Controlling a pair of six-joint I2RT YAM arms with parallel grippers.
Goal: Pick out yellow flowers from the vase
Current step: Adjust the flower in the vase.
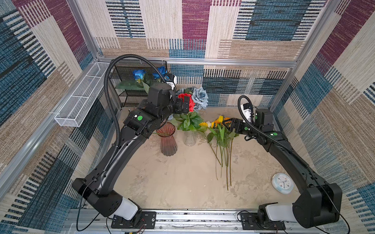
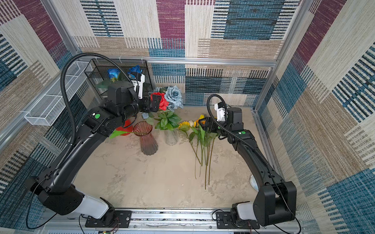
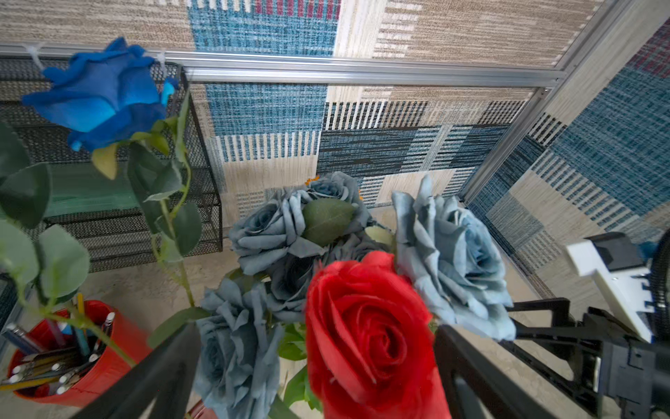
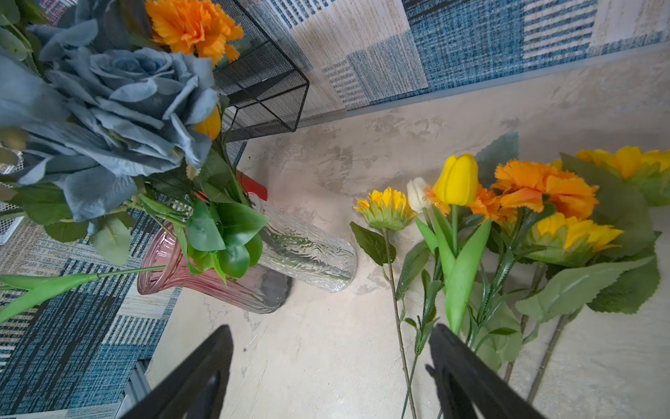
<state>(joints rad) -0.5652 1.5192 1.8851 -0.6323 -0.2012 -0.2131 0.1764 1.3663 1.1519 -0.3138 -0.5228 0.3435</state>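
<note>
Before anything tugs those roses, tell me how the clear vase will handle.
The clear vase looks like textured glass, so it is probably breakable. It stands narrow under a tall, wide bunch of roses, so a sideways pull may tip it. Its rippled wall could help a grip.

The mottled beige tabletop (image 1: 179,186) bears everything; the yellow flowers (image 1: 220,119) lie flat among orange blooms directly under the right claw (image 1: 225,124), stems pointing to the near edge; a clear vase (image 1: 190,138) stands between it and the left claw (image 1: 185,106); a pink ribbed vase (image 1: 167,140) stands below the left claw; a round clock (image 1: 283,183) lies well in front of the right claw, near its arm's base
</note>
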